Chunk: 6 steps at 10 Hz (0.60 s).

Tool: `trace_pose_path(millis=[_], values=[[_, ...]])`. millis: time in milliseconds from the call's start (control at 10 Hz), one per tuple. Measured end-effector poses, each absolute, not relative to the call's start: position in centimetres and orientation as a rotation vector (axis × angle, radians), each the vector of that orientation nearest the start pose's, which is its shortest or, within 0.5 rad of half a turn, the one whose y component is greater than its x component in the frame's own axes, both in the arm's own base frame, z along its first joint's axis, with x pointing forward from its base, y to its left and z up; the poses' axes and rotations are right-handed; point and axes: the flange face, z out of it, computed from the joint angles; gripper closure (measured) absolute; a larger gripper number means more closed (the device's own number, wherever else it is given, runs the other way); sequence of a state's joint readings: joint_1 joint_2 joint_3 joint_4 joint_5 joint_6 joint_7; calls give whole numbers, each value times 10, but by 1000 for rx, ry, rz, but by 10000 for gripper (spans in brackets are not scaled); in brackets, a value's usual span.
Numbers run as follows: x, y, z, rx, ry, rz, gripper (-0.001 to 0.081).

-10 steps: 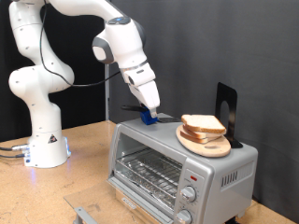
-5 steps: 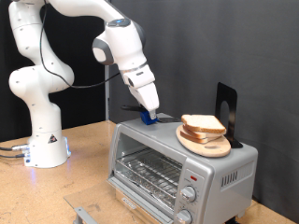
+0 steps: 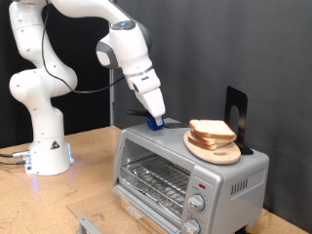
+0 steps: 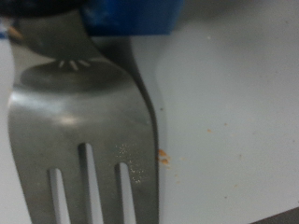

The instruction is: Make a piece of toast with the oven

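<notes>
Nothing moved; arm angled down, fingers (image 3: 156,121) at fork (image 4: 89,131) atop oven (image 3: 185,166).

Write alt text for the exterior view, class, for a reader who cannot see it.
A white robot arm reaches down so its gripper meets a black-handled fork lying on top of a silver toaster oven. Slices of bread sit stacked on a round wooden board on the oven's top, towards the view's right. The oven door is open.
</notes>
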<state>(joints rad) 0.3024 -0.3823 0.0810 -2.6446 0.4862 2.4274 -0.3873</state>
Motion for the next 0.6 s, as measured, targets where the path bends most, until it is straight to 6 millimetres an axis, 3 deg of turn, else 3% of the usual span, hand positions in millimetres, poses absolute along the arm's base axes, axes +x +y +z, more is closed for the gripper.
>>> trace_pose_path(millis=[600], values=[[378,161,377,-2760,-570,-204,-2]])
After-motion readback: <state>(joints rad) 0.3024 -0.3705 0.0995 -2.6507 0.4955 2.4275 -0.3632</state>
